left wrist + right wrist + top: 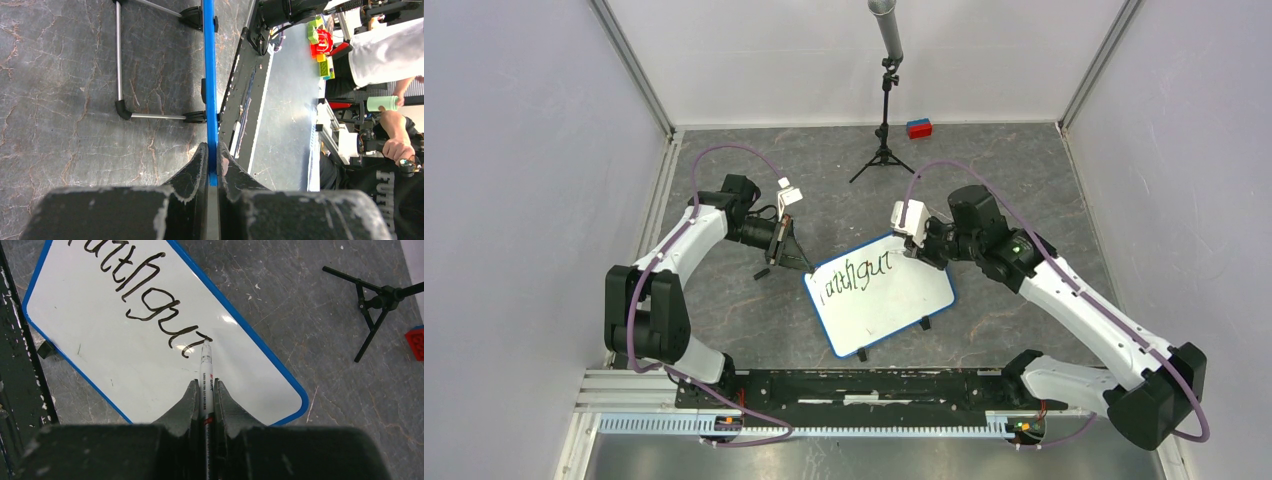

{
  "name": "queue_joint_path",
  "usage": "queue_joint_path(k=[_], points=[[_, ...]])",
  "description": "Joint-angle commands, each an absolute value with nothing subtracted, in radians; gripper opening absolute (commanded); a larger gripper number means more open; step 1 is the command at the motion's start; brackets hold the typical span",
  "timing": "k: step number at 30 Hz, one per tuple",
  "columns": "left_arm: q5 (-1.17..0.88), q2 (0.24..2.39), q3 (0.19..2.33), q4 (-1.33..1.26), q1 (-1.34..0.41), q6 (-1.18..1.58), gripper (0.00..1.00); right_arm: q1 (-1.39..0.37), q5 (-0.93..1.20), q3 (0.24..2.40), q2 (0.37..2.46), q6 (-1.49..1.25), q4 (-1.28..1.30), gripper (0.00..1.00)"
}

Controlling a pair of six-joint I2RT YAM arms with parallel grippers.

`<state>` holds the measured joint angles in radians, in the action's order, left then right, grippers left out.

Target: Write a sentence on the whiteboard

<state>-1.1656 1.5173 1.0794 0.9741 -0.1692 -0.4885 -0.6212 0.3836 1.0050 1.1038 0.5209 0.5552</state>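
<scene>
The whiteboard (886, 305) with its blue rim lies tilted on the grey floor between the arms. Black cursive of the sentence (856, 274) runs along its upper part, reading roughly "Faith gu". My left gripper (801, 262) is shut on the board's far-left corner; the left wrist view shows the blue rim (211, 90) edge-on, pinched between the fingers (200, 167). My right gripper (206, 390) is shut on a white marker (206, 367). Its tip touches the whiteboard (100, 350) at the end of the last stroke of the sentence (145, 300).
A black tripod stand (885, 120) rises at the back centre, with a small red and blue block (918, 128) beside it. Board feet (862, 353) stick out at the near edge. A person (390, 140) shows beyond the table in the left wrist view.
</scene>
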Motion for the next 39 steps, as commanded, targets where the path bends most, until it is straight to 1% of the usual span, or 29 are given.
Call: queue_joint_path(k=[1, 10, 17, 30, 39], points=[[-1.157, 1.514, 1.058, 0.994, -0.189, -0.555, 0.02, -0.62, 0.391, 1.049, 1.128, 0.507, 0.517, 0.0], [-1.16, 1.517, 1.057, 0.994, -0.189, -0.557, 0.03, -0.62, 0.357, 1.034, 1.148, 0.476, 0.457, 0.0], [-1.158, 1.521, 1.057, 0.994, -0.189, -0.558, 0.03, -0.619, 0.333, 1.005, 1.169, 0.493, 0.479, 0.0], [-1.158, 1.517, 1.057, 0.994, -0.188, -0.556, 0.03, -0.618, 0.341, 1.021, 1.094, 0.499, 0.528, 0.0], [-1.157, 1.512, 1.055, 0.994, -0.189, -0.556, 0.02, -0.618, 0.308, 0.922, 1.071, 0.49, 0.519, 0.0]])
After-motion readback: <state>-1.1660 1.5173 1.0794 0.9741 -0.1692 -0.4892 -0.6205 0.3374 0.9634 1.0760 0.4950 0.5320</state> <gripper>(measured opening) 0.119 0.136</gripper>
